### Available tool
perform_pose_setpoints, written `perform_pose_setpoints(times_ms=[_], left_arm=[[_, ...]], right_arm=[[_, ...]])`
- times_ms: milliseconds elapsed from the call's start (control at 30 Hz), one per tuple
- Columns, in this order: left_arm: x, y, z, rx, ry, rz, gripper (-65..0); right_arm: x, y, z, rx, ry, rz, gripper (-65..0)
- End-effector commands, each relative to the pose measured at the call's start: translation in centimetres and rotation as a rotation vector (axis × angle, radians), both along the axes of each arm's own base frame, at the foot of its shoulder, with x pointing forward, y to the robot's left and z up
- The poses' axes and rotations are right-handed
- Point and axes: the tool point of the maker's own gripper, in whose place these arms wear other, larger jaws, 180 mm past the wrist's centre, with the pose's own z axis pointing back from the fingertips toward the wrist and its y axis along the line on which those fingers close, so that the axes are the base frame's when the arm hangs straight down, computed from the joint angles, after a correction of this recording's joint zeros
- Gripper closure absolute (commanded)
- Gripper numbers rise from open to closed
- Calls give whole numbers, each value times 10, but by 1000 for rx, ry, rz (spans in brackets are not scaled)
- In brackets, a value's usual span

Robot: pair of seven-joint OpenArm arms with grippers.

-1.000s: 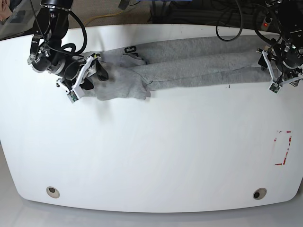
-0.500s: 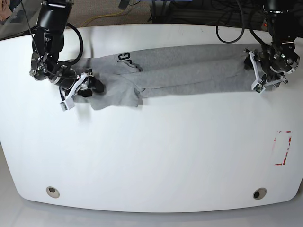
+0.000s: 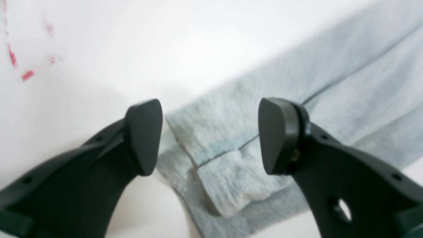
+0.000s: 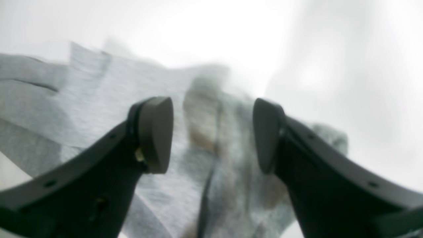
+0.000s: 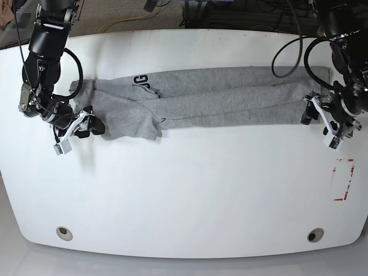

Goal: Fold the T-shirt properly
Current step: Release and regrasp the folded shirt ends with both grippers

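Two ends, two hands: the heather-grey short-sleeved cotton T-shirt (image 5: 213, 98) lies as a long narrow band across the far half of the white tabletop (image 5: 190, 195), one end by each of my grippers.
Long axis: 9 to 3 o'clock in the base view, tipped slightly so the 3 o'clock end sits higher in the picture.
Which way it points: printed black letters (image 5: 140, 80) and the bunched sleeve end lie toward 9 o'clock; the straight hem end toward 3 o'clock.
Left gripper (image 5: 326, 122): fingers spread apart, holding nothing; the hem corner (image 3: 214, 158) sits between and just under the pads, cloth running off toward 2 o'clock in the wrist view.
Right gripper (image 5: 77, 131): fingers apart, empty; the sleeve end lies toward 3 o'clock, just beside it, rumpled cloth (image 4: 211, 138) filling the gap.
Nearer hand: neither, I judge; each is at its own end.
Turning point: I judge the next fold runs along this axis, so both pinches must land on the ends evenly.
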Motion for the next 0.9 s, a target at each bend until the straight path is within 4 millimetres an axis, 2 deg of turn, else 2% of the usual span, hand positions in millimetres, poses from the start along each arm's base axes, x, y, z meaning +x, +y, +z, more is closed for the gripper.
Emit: perform_pose_setpoints(times_ms=[0,133,233,500,767,867], left_arm=[[-3,20,9,-23,-13,61,-435],[-23,41,-8,-160,24,177,-514],[-38,54,-23,-261,41,266,-547],[-53,45,-58,-383,120,318,-556],[-52,24,-73,-388,159,280,-556],[-51,11,-78,-384,185,239,-531]], right_arm=[[7,-2,15,-10,-49,17,-365],[1,7,8,-13,-27,48,-365],[-6,9,1,-13,-8,53,-365],[-8,20,-4,16,-3,54,-365],[-8,29,-6,37,-3,56,-365],[-8,31,-6,40,-4,57,-365]])
